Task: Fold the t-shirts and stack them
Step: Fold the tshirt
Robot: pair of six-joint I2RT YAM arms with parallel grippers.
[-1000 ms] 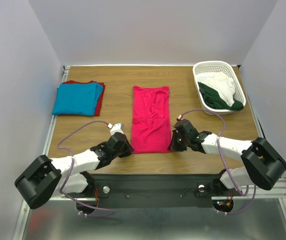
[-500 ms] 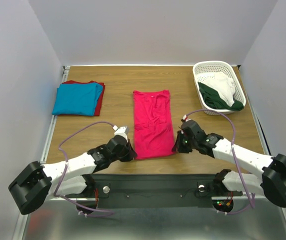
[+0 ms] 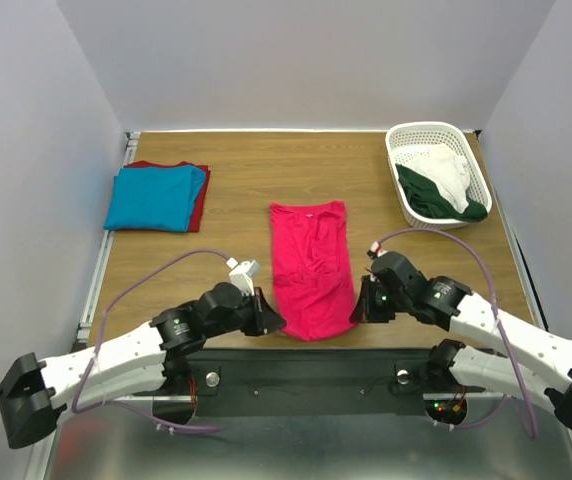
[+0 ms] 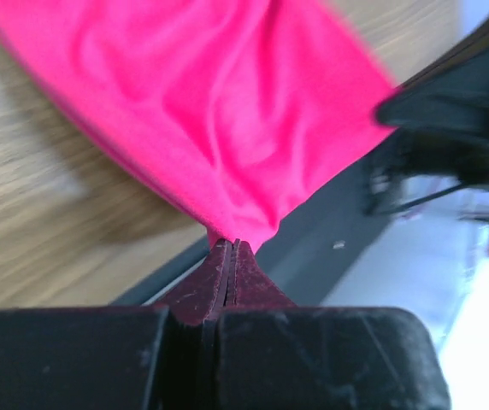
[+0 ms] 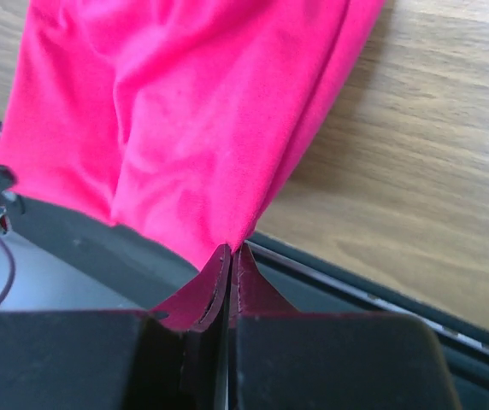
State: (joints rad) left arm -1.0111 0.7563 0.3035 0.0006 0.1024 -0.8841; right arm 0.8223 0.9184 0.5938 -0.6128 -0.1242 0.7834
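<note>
Pink t-shirt point(image 3: 311, 270), in left pincer point(image 4: 230, 248), right pincer point(image 5: 230, 250)

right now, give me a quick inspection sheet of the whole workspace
surface: wooden table, no damage seen
job's things: pink t-shirt folded lengthwise, near hem at the table's near edge; turquoise t-shirt atop dark red t-shirt, far left
clutter: white basket far right, holding white and dark green garments
grippers: left gripper and right gripper each shut on a near corner of the pink t-shirt
cables: purple cables loop along both arms, clear of the cloth
surroundings: plain white walls
</note>
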